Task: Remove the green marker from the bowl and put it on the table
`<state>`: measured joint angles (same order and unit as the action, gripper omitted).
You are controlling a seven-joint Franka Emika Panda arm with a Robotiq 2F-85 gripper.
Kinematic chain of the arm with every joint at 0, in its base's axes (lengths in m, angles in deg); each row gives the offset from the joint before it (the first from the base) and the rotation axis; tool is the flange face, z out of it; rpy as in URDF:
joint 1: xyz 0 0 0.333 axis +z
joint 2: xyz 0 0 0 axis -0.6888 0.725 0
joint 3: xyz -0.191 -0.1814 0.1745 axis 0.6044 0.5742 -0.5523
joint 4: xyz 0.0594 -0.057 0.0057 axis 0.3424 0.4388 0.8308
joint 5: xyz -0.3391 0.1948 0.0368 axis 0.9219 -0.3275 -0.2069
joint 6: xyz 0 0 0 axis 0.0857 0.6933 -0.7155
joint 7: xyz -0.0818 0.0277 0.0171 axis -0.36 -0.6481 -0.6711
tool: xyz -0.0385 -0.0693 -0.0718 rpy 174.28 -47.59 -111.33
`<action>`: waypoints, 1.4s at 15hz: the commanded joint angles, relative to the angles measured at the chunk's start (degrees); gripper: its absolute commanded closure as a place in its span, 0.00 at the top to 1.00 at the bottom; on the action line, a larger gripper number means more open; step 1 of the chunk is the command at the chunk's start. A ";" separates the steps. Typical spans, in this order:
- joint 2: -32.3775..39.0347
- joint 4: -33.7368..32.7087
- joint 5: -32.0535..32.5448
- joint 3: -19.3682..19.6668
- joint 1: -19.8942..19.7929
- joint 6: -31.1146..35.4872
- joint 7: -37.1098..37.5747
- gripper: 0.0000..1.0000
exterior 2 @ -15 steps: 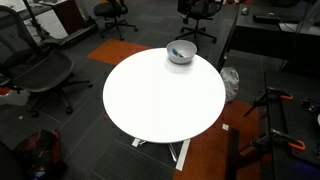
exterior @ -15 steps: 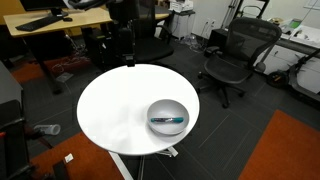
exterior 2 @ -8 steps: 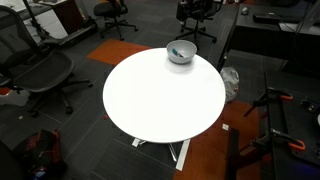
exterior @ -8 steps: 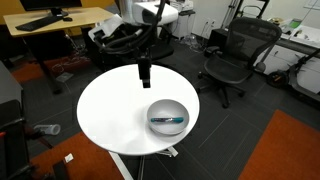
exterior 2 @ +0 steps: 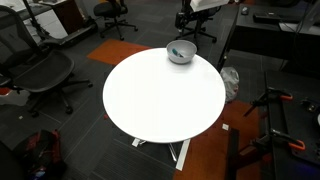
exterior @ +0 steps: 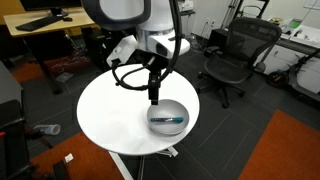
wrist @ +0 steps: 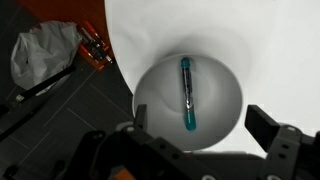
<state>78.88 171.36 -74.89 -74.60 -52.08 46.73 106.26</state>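
Hand (exterior: 153, 98) has swung over the bowl (exterior: 158, 109) cradling a slim teal-green marker (wrist: 186, 92).

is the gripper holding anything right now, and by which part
Nothing. The gripper is open above the bowl, and the green marker lies free inside it.

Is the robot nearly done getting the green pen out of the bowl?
Not yet. Nothing is done: the green marker lies inside the bowl. Right now the gripper hovers open and empty above the bowl. Left to do: go down, pinch the marker, lift it out and lay it on the table.
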 commanded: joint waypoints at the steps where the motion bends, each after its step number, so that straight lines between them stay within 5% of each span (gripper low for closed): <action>1: 4.09 -3.54 -2.01 0.80 -0.60 1.33 -1.36 1.00; 21: 18.77 -14.32 -5.09 -0.05 -3.04 2.65 -7.16 1.00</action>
<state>96.24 158.87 -78.38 -73.93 -54.47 49.60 101.87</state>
